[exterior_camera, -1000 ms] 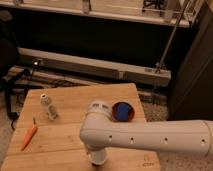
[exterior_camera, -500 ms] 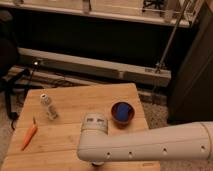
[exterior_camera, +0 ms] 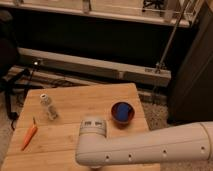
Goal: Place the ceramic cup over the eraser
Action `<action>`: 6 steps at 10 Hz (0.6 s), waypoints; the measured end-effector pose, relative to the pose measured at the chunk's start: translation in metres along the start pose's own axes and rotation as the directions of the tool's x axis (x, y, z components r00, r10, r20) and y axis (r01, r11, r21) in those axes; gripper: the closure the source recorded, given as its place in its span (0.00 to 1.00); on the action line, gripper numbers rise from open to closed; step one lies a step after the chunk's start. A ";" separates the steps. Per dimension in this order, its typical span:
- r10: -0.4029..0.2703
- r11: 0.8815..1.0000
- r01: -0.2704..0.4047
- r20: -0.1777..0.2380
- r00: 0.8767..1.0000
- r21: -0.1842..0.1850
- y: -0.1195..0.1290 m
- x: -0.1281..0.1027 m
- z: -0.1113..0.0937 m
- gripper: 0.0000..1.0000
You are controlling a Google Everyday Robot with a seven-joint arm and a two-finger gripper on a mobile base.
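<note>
- Reaching in from the lower right, the white arm (exterior_camera: 150, 147) lies across the near part of the wooden table (exterior_camera: 95, 100); its round end joint sits over the table's near middle and blocks whatever lies beneath.
- Gripper: below or behind that joint, out of sight. Cannot tell its state, nor whether it has hold of anything.
- Ceramic cup: not visible anywhere on the exposed wood. Judged likely to be under the arm, but that is a guess.
- Eraser: also unseen; no black block shows on the bare surface, so it is probably hidden by the same joint.
- Small bottle (exterior_camera: 48, 106) stands upright at the left, well apart from the arm — out of the working path.
- Carrot (exterior_camera: 29, 136) lies near the left edge, just below the bottle, pointing towards the near corner.
- Red bowl (exterior_camera: 122, 112) with blue inside sits right of centre, just beside the arm's joint but not touching, as far as can be told.
- Judgement: the arm's raised pose over the near middle suits working on something there; the stage of the task cannot be read.
</note>
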 end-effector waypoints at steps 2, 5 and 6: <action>0.012 1.000 -0.011 -0.014 1.000 0.021 -0.002 0.004 -0.010 0.20; 0.073 0.997 -0.069 -0.071 0.995 0.046 0.003 0.019 -0.034 0.20; 0.069 0.997 -0.065 -0.071 0.995 0.047 0.002 0.019 -0.034 0.20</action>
